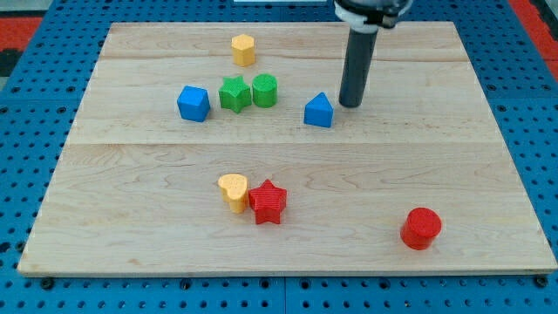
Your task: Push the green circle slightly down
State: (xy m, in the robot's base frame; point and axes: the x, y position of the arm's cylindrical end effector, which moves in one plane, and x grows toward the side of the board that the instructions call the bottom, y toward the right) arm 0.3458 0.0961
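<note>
Approach step: my tip, bare and holding nothing, sits right of the green plastic circle; next I probably need its far side.

The rod's mount is cut off by the view's top edge.

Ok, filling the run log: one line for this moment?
my tip: right of blue triangular block | green circle: untouched, touching green star | push: not begun

Wooden board on blue perforated surface, apparently.
</note>
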